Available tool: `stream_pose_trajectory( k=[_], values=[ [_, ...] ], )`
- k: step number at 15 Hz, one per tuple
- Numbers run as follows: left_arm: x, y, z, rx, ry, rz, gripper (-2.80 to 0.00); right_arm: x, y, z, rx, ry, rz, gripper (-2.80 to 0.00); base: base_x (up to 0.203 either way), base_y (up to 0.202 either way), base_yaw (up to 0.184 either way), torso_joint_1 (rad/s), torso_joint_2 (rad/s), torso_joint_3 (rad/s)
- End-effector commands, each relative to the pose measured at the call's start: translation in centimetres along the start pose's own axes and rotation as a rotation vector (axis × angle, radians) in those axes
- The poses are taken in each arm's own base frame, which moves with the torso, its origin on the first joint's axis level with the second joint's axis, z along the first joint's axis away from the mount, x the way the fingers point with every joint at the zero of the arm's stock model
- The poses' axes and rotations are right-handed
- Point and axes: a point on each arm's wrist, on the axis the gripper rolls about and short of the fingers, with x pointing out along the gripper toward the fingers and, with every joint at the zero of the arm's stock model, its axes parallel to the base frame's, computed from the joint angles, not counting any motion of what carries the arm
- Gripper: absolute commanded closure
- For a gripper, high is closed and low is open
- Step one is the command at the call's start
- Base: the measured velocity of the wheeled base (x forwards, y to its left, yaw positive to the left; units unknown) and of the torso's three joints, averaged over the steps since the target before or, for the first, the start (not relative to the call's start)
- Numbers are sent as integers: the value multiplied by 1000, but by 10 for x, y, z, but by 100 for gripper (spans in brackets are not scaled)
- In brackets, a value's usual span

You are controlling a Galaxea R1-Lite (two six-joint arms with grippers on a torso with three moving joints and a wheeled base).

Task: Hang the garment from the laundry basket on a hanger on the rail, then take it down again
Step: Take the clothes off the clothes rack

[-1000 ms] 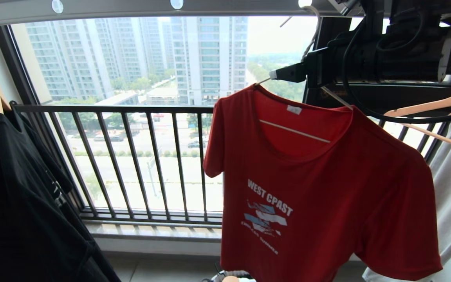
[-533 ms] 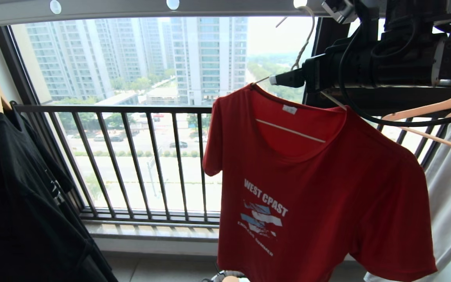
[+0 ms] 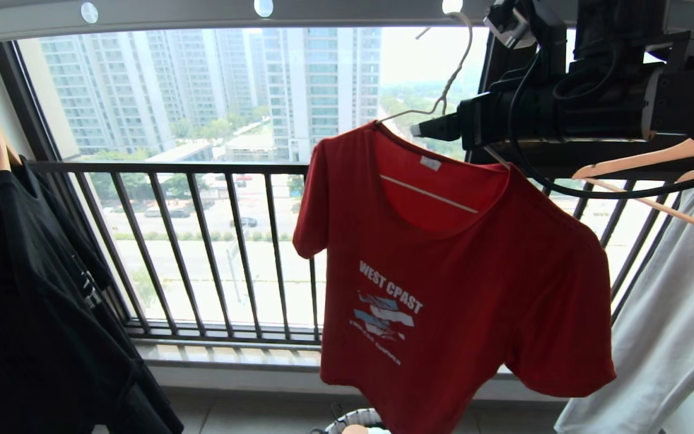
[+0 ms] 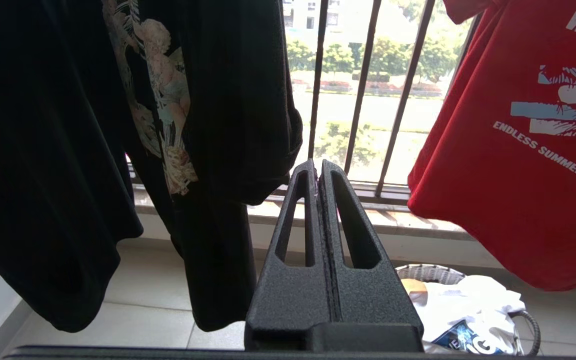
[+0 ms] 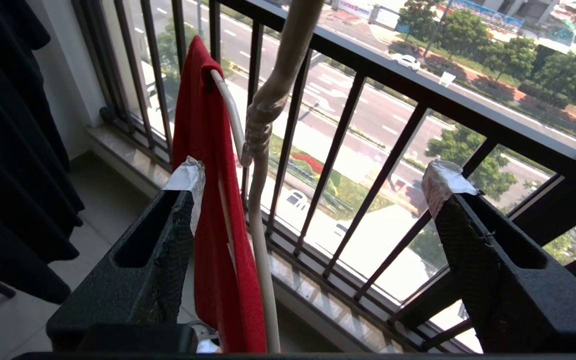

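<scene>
The garment, a red T-shirt with white lettering, hangs on the hanger. The hanger's thin hook reaches up to the rail beside a white disc. My right gripper is open at the hanger's neck; the twisted neck and the garment stand between its fingers, close to one taped fingertip. In the head view its dark finger points at the collar. My left gripper is shut on nothing, low down near the laundry basket.
A black shirt hangs on a wooden hanger at the left. A pale grey garment and wooden hangers crowd the right. The dark window railing runs behind. White clothing lies in the basket.
The garment and its hanger have swung left and slightly up, so more of the hanger's neck shows. My right arm has followed a little to the left.
</scene>
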Motion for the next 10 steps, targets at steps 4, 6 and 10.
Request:
stream_pose_trajectory(
  k=[4,6,10],
  values=[
    [0,0,0,-1,1,-1,0,-2,1,3,-3,-15,1,0,0,0,0,0,0,0],
    [0,0,0,-1,1,1,0,-3,1,5,-4,-20,1,0,0,0,0,0,0,0],
    [0,0,0,-1,1,1,0,-18,3,15,-8,-56,2,0,0,0,0,0,0,0]
  ],
)
